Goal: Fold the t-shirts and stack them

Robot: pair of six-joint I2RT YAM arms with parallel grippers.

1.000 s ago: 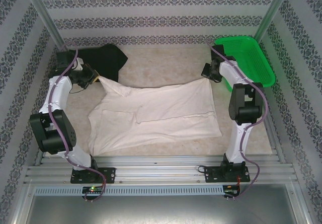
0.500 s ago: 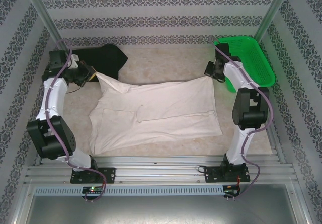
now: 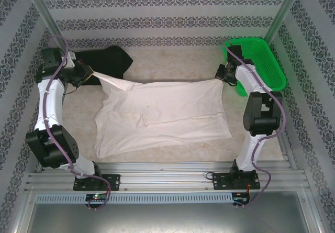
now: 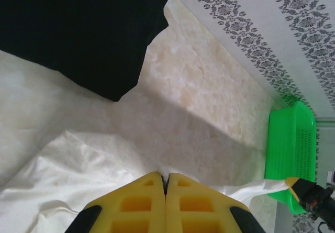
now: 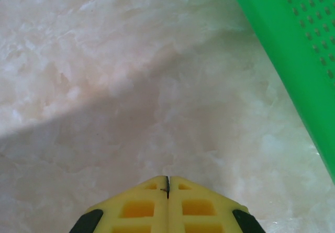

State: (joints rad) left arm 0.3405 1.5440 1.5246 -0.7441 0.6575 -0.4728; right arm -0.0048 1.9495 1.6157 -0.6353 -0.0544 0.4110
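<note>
The cream t-shirt (image 3: pixel 167 112) lies spread over the table, its far edge lifted and pulled tight between both grippers. My left gripper (image 3: pixel 93 74) is shut on the far left corner; in the left wrist view its yellow fingers (image 4: pixel 166 178) pinch cream cloth (image 4: pixel 78 154). My right gripper (image 3: pixel 222 79) is shut at the far right corner, and the left wrist view shows white cloth running up to its tip (image 4: pixel 299 187). In the right wrist view the jaws (image 5: pixel 167 179) are pressed together over bare table. The black t-shirt (image 3: pixel 107 60) lies crumpled at the back left, beside the left gripper (image 4: pixel 78 29).
A green mesh basket (image 3: pixel 272 60) (image 4: pixel 293 144) stands at the back right, just beyond the right gripper (image 5: pixel 293 44). Patterned walls close in the table on three sides. A metal rail runs along the near edge.
The left gripper has moved left and back, the right gripper slightly up. Between them the shirt's far edge has been stretched straighter and wider.
</note>
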